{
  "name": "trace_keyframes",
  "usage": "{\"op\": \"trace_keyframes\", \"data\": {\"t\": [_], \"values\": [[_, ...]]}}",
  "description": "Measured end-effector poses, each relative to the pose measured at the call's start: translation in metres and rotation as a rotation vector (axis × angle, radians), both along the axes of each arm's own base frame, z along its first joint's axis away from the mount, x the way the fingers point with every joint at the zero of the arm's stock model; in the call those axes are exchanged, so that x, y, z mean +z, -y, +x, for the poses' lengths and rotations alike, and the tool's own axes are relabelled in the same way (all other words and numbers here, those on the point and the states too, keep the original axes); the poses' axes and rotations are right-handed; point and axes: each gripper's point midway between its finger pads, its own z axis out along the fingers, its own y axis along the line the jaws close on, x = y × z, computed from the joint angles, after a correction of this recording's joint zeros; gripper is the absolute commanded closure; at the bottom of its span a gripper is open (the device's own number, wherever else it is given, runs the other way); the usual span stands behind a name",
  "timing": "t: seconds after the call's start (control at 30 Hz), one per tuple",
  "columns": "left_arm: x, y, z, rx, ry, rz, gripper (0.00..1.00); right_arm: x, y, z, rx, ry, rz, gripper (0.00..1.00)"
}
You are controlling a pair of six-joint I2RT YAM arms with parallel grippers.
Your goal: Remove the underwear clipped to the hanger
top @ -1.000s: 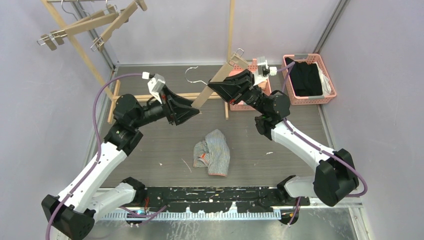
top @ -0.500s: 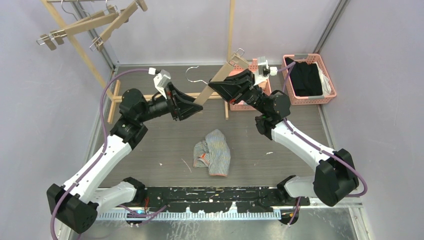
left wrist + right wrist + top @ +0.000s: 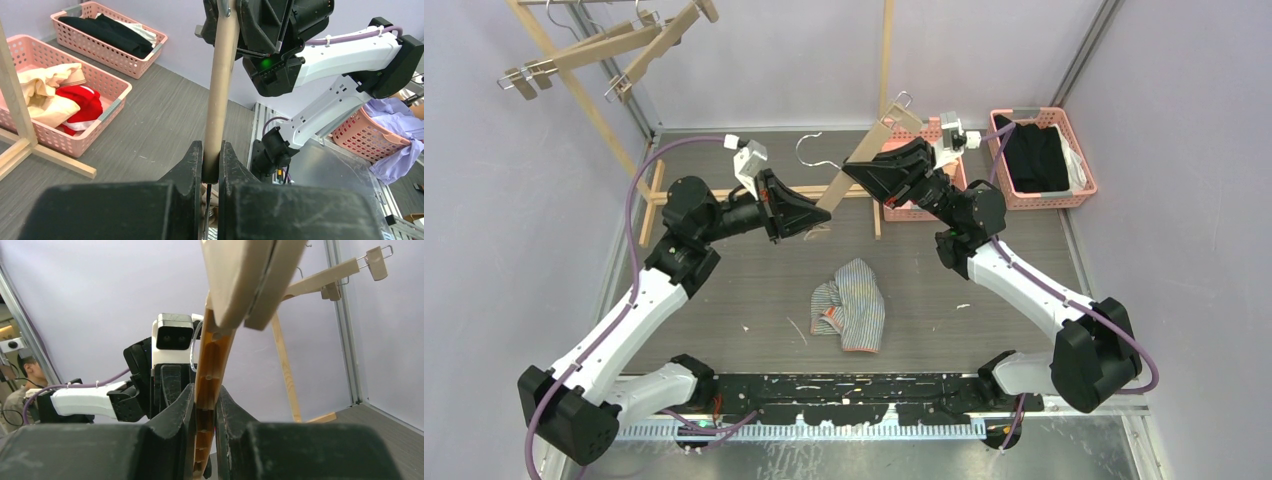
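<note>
A beige wooden clip hanger (image 3: 864, 150) hangs tilted in the air between my two grippers, with no cloth showing on it. My left gripper (image 3: 822, 214) is shut on its lower end, with the bar pinched between the jaws in the left wrist view (image 3: 212, 162). My right gripper (image 3: 854, 171) is shut on the hanger higher up (image 3: 205, 407), below a clip (image 3: 247, 280). The grey-and-white striped boxer briefs (image 3: 852, 303) lie crumpled on the table below. The red underwear (image 3: 80, 107) and the beige piece (image 3: 45, 95) lie in a pink basket (image 3: 114, 102).
A second pink basket (image 3: 1079, 165) at the back right holds black clothing (image 3: 1034, 155). A wooden rack (image 3: 589, 110) at the back left carries several empty hangers (image 3: 604, 50). A wooden post (image 3: 886, 60) stands at the back centre. Grey walls close in the table.
My left gripper has closed on the hanger's lower end. The right arm, the hanger and the striped briefs have barely moved.
</note>
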Motion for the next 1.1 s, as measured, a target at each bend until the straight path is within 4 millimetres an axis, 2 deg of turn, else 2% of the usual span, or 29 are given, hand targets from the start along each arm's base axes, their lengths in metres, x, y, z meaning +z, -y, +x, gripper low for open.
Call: {"op": "trace_keyframes", "data": {"t": [0.17, 0.2, 0.23, 0.33, 0.37, 0.5, 0.7, 0.8, 0.9, 1.0, 1.1], "values": [[0.003, 0.000, -0.003, -0.015, 0.005, 0.001, 1.00, 0.002, 0.001, 0.000, 0.004, -0.014, 0.009, 0.97], [0.004, 0.000, -0.003, -0.015, 0.004, 0.002, 1.00, 0.002, 0.001, -0.001, 0.004, -0.014, 0.010, 0.91], [0.005, 0.000, -0.003, -0.015, 0.004, 0.002, 1.00, 0.003, 0.002, -0.001, 0.003, -0.014, 0.011, 0.80], [0.008, 0.000, -0.004, -0.015, 0.003, 0.010, 1.00, 0.005, 0.003, -0.002, -0.002, -0.015, 0.014, 0.56], [0.009, 0.000, -0.005, -0.016, 0.004, 0.014, 1.00, 0.004, 0.003, 0.000, -0.019, -0.009, 0.007, 0.52], [0.020, -0.007, -0.005, 0.043, -0.002, 0.033, 1.00, -0.012, 0.003, 0.009, -0.078, -0.025, -0.060, 0.45], [0.025, -0.034, -0.003, 0.202, 0.008, 0.143, 1.00, -0.048, 0.014, 0.020, -0.247, -0.092, -0.219, 0.44], [0.016, -0.053, 0.001, 0.305, -0.005, 0.237, 1.00, -0.082, 0.020, 0.026, -0.356, -0.155, -0.340, 0.44], [-0.004, -0.075, 0.012, 0.420, -0.049, 0.373, 1.00, -0.130, 0.014, 0.021, -0.406, -0.226, -0.492, 0.43], [-0.033, -0.092, 0.022, 0.495, -0.113, 0.519, 1.00, -0.198, 0.005, 0.005, -0.423, -0.315, -0.680, 0.40], [-0.069, -0.103, 0.030, 0.525, -0.194, 0.659, 1.00, -0.267, 0.010, -0.014, -0.421, -0.394, -0.851, 0.39]]}}
